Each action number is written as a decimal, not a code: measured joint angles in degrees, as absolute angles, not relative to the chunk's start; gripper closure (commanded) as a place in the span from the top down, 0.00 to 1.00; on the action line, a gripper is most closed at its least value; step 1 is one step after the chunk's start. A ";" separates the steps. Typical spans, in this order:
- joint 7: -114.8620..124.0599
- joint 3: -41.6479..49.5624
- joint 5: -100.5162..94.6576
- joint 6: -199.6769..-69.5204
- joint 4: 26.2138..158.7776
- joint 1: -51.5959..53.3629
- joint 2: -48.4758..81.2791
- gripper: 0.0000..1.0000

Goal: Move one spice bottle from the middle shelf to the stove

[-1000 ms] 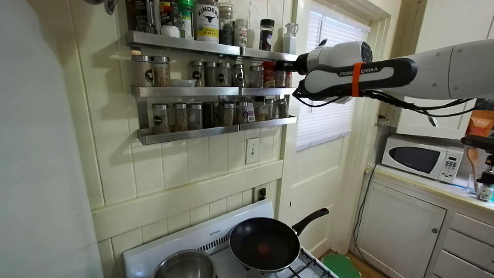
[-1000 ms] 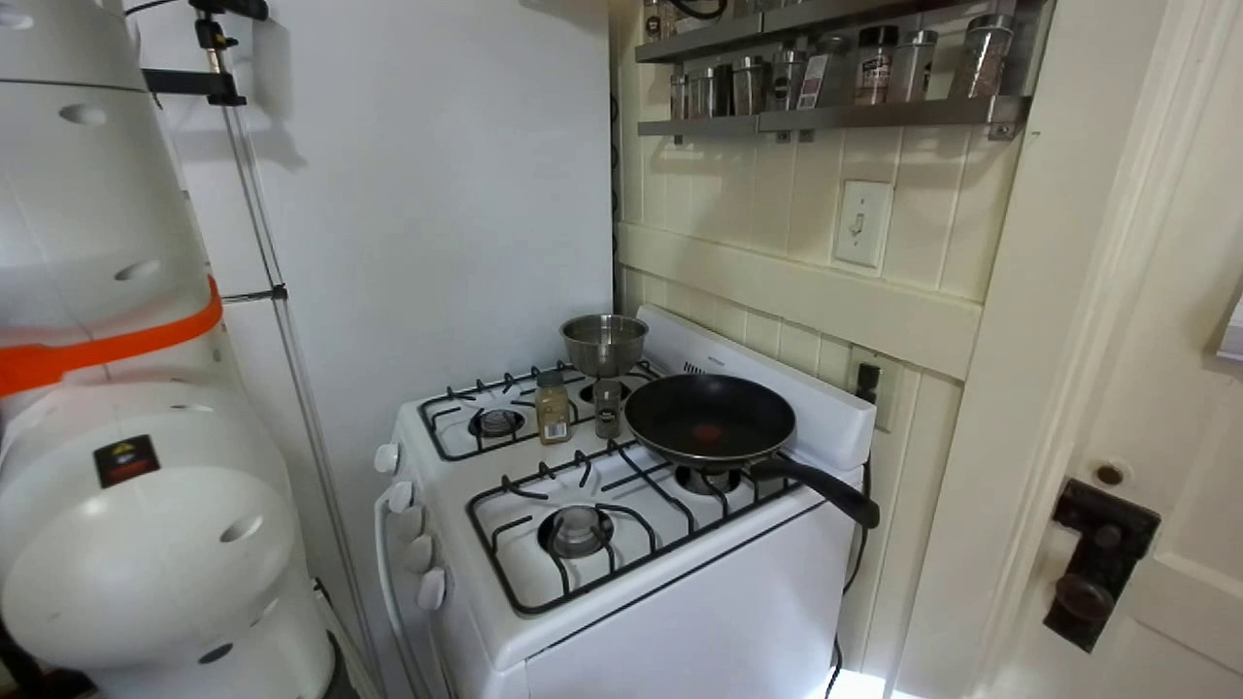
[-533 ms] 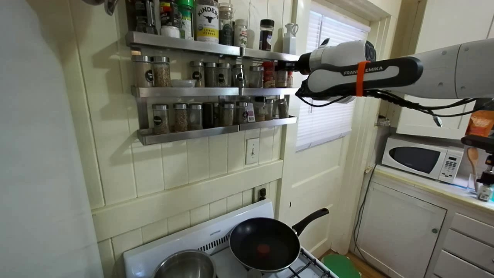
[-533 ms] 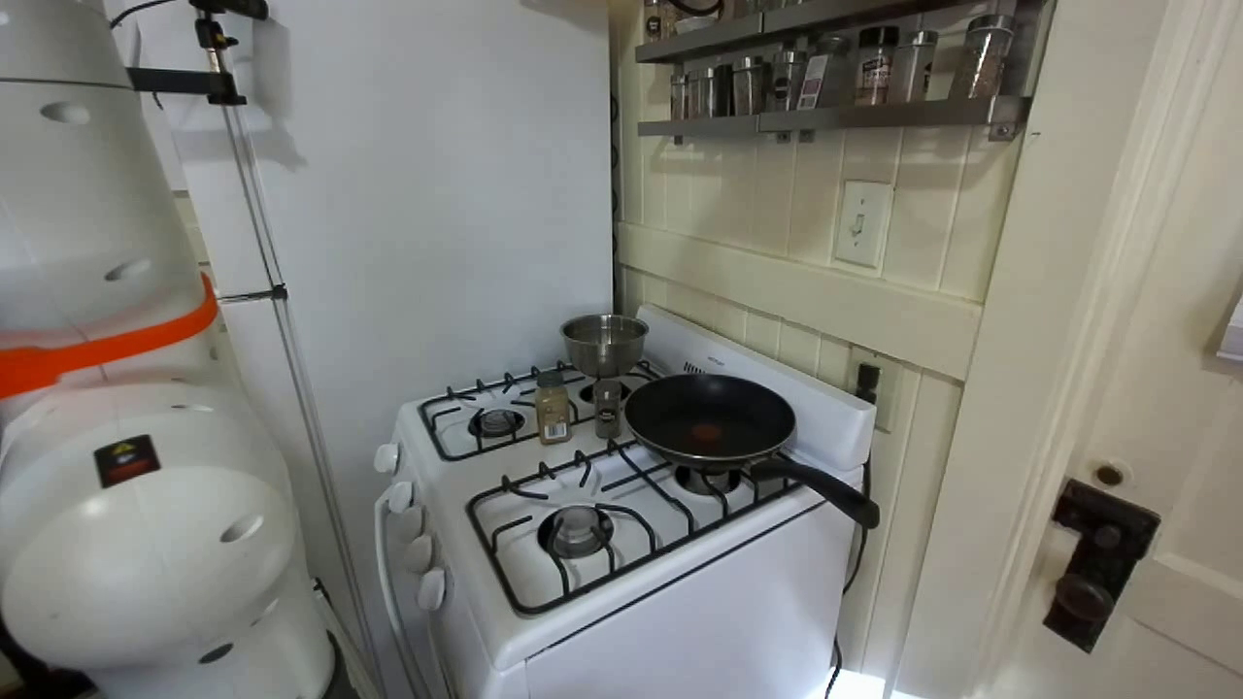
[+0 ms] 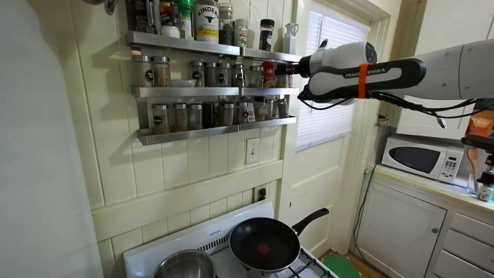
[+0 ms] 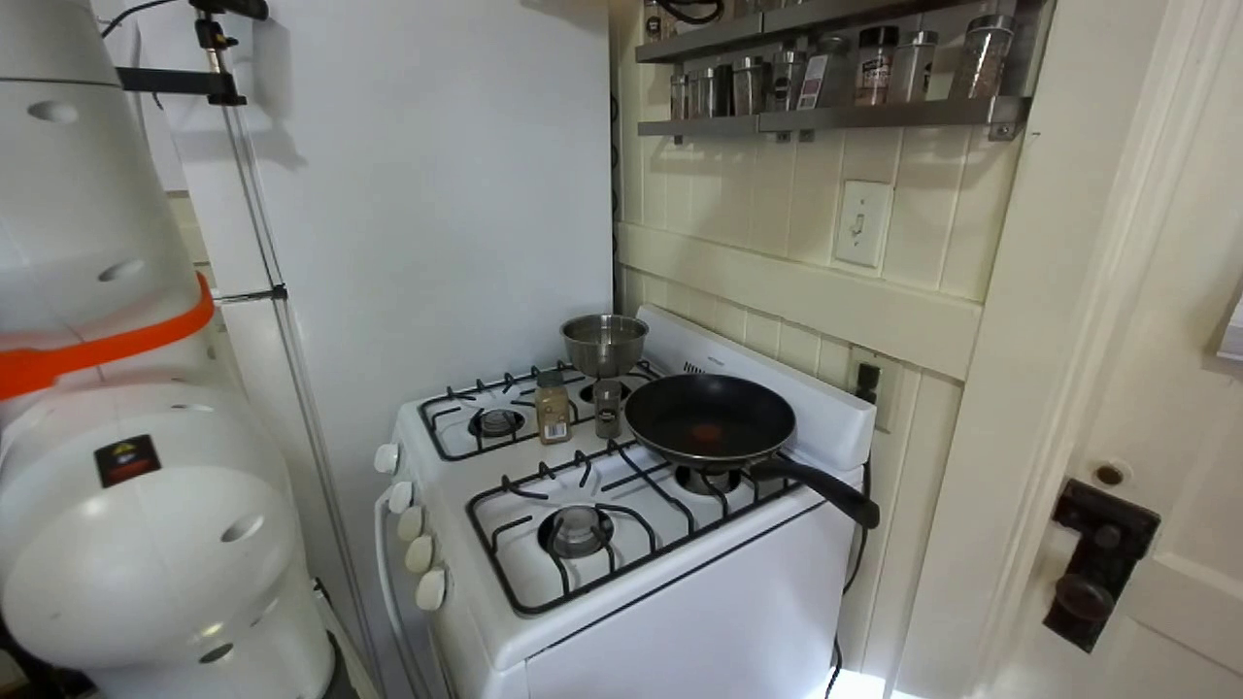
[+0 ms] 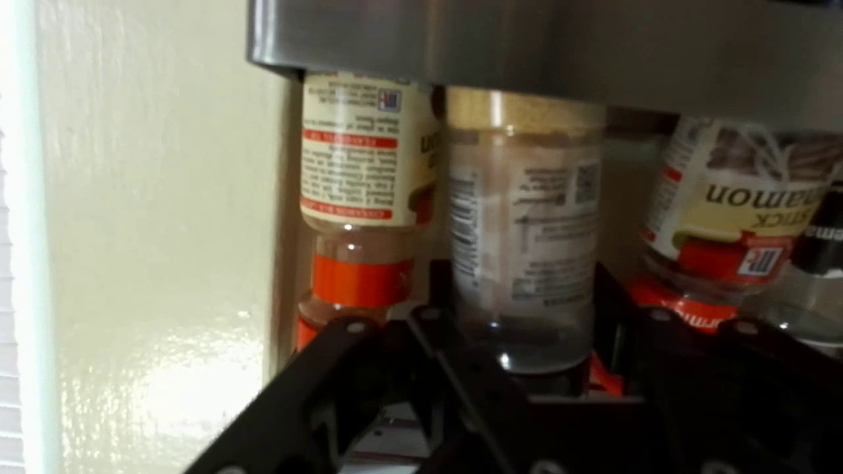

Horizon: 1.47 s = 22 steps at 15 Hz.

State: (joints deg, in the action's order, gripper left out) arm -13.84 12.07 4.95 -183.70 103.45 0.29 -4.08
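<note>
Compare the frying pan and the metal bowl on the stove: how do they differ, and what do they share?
Colour: the frying pan is black inside, whereas the metal bowl is silvery.
Shape: the frying pan is wide and shallow; the metal bowl is narrower and deeper.
Handle: the frying pan has a long black handle; the metal bowl shows none.
Shared: both are round, uncovered and set on the white stove.

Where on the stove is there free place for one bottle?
The stove is bare along the white strip between the knobs and the yellowish jar. Both front burners are also uncovered. Crowded: further back, around the small jar, frying pan and steel pot.
</note>
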 measured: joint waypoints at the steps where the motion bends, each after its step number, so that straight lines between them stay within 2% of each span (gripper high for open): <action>1: -14.39 12.07 4.94 -183.70 103.67 0.29 -4.24 0.25; 22: -28.16 12.28 2.56 -184.12 106.62 0.80 -7.52 0.25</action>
State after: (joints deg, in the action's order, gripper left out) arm -28.16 12.28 2.56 -184.12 106.62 0.80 -7.52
